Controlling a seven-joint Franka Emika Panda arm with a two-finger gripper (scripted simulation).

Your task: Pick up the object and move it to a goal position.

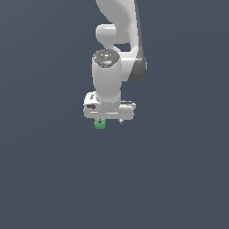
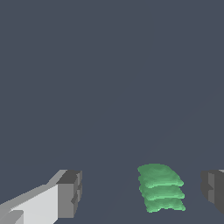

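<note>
Green and ridged, the block (image 2: 160, 189) sits between the white arm's (image 1: 117, 53) parted tool (image 2: 142, 192) fingers (image 2: 70, 194), nearer one finger, neither pad touching it.

Small ridged green block (image 2: 160, 189) sits upright, layered faces showing.

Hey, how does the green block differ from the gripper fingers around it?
The green block is bright green with ridged, layered faces; the fingers are smooth, dark grey on white. The block is one compact lump, narrower than the gap between the fingers. It sits closer to one finger, touching neither. In the exterior view, the block pokes out below the gripper.
</note>
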